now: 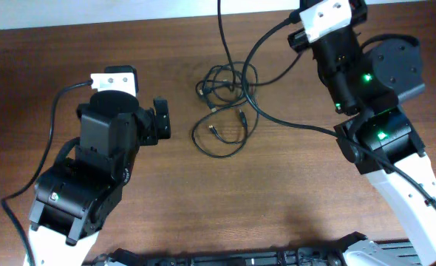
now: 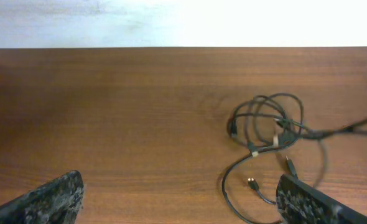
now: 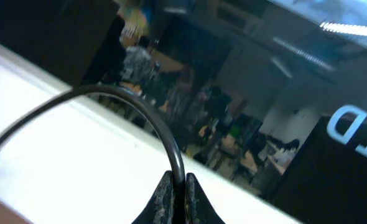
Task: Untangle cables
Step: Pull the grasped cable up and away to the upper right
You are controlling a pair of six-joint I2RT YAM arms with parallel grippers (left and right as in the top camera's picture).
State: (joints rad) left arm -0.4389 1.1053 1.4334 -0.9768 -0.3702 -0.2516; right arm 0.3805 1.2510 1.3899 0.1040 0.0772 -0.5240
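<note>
Plainly, the cables (image 2: 280,127) lie just beyond the left gripper's (image 1: 161,118) spread fingers.

The flat wooden table (image 1: 292,199) is reddish brown with a fine, darker grain running across it. The thin black flexible cables (image 1: 225,85) are matt black, with one small pale tag (image 2: 275,140) at the knot. The left arm (image 1: 103,148) is black with white shells. The right arm (image 1: 343,66) is black and white too, with two green lights (image 1: 366,77).
</note>
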